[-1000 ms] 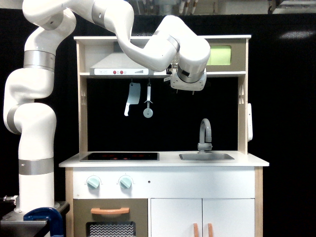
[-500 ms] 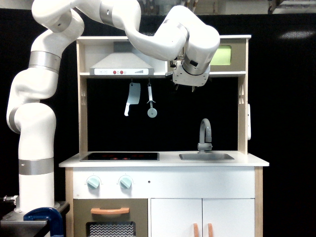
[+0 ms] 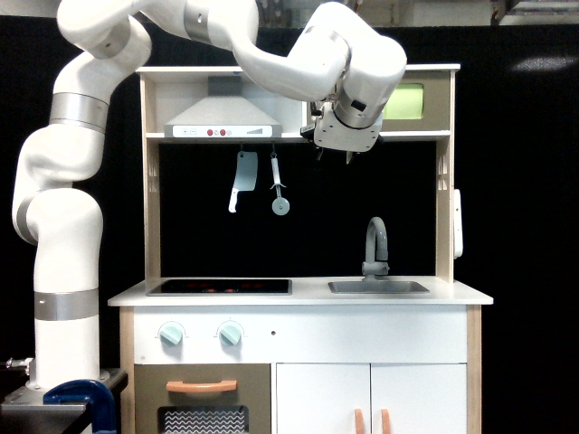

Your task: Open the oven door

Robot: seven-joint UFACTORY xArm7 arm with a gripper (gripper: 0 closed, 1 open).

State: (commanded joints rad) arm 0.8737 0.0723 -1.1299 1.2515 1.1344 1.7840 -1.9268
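The oven door [image 3: 412,101] sits at the right end of the toy kitchen's upper shelf. Only its lime-green window and taupe frame show. My wrist covers the door's left part, and the handle is hidden behind it. My gripper [image 3: 334,155] hangs under the white wrist, just below the shelf edge and left of the green window. Two small dark tips poke out beneath the wrist. There is a wide gap between the fingers, so the gripper is open. Nothing is seen held.
A toy cleaver [image 3: 241,180] and a pizza cutter [image 3: 279,194] hang under the hood [image 3: 222,117], left of my gripper. Below are the faucet [image 3: 375,242], sink [image 3: 377,287] and hob [image 3: 220,287]. A larger door with a horizontal orange handle [image 3: 201,386] is at the bottom left.
My wrist has risen slightly, still at the shelf edge and covering about the same part of the oven door. The pizza cutter has swung slightly right.
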